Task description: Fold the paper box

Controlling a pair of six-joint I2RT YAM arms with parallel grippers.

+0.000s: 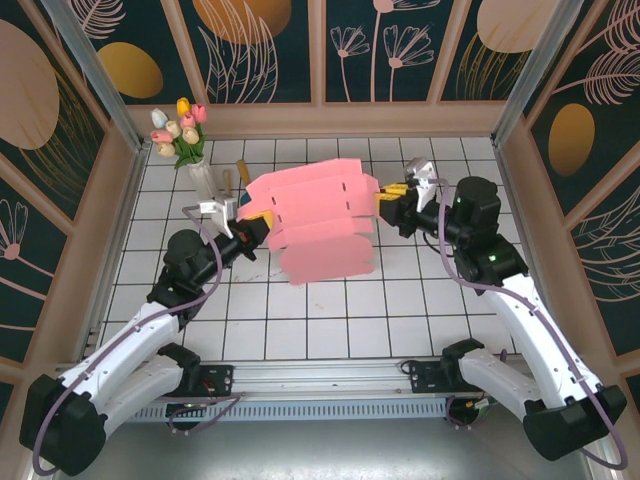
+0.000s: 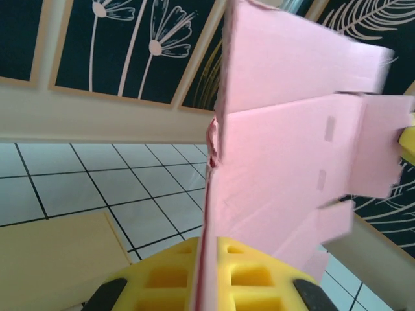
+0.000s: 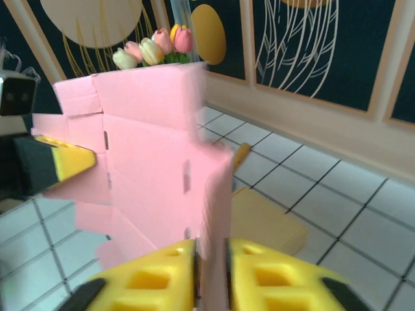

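White tiles run back from the near edge of the table (image 1: 330, 320), where our two arms are bolted, and nothing of the task rests on them: the paper box (image 1: 320, 225) is off the surface, held over the middle of the table between both arms

On our left side, the left gripper (image 1: 262, 222) has its jaws clenched on the left edge of the pink card; the left wrist view shows that edge sunk between the yellow fingers. On the opposite side, the right gripper (image 1: 385, 203) has its jaws flanking the right edge very closely. Whether they pinch the card or stand just off it, we cannot tell

As for the box itself, we judge the work to be at an early stage. The card reads mostly as a flat cut blank: long panels stacked one above the other, creases bent a little, slots open and tabs sticking out loose. No wall stands square and no tab sits in a slot that we can see. Raising the sides, tucking the tabs and closing the shape all remain

Beyond it, a tan sheet (image 3: 266, 223) lies flat on the tiles, and tulips (image 1: 182, 130) stand toward the far left corner
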